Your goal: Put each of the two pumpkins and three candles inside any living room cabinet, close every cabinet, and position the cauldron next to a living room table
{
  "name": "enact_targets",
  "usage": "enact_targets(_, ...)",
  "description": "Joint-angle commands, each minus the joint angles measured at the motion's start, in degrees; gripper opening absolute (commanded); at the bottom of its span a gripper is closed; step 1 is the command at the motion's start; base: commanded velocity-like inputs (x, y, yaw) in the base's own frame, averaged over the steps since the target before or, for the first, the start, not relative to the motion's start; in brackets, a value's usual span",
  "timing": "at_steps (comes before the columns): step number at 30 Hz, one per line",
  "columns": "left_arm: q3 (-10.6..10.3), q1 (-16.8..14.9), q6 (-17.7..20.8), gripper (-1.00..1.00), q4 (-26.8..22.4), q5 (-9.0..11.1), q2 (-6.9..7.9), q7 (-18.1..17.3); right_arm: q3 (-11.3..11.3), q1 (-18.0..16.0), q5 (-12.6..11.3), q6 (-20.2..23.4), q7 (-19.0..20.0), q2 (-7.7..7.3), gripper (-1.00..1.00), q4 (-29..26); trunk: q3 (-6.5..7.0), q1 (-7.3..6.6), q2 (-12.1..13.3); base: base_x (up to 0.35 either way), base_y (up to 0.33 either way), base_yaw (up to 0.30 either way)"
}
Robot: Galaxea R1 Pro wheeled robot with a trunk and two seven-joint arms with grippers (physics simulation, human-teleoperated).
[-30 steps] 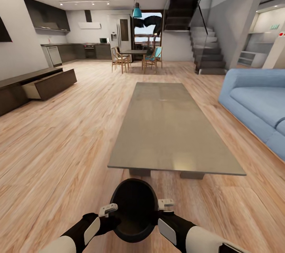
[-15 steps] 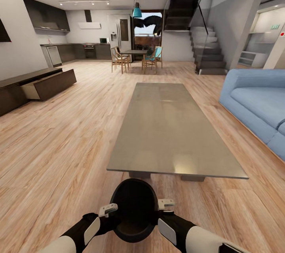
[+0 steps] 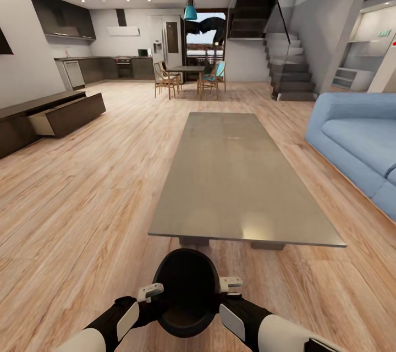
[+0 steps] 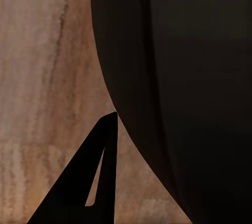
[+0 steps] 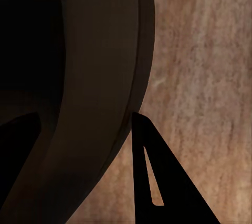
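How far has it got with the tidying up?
Pumpkins and candles aren't on the table or the floor in sight, so they may be stowed already. In hand: the cauldron, carried between the left hand and right hand, just short of the table. Left: set it down and shut the cabinet's open drawer.

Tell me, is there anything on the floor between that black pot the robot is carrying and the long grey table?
Nothing: in the head view only bare wooden floor separates the cauldron from the table.
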Motion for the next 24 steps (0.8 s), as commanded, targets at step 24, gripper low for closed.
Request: enact_targets(24,1.0,0.0,0.3,-1.0,-0.1,4.2,2.52,-0.4,-2.4,-0.1,-1.2,-1.3,3.5,-0.09,-1.0,-0.3,-2.26,0.24,-0.2,0.0,0.0,0.0)
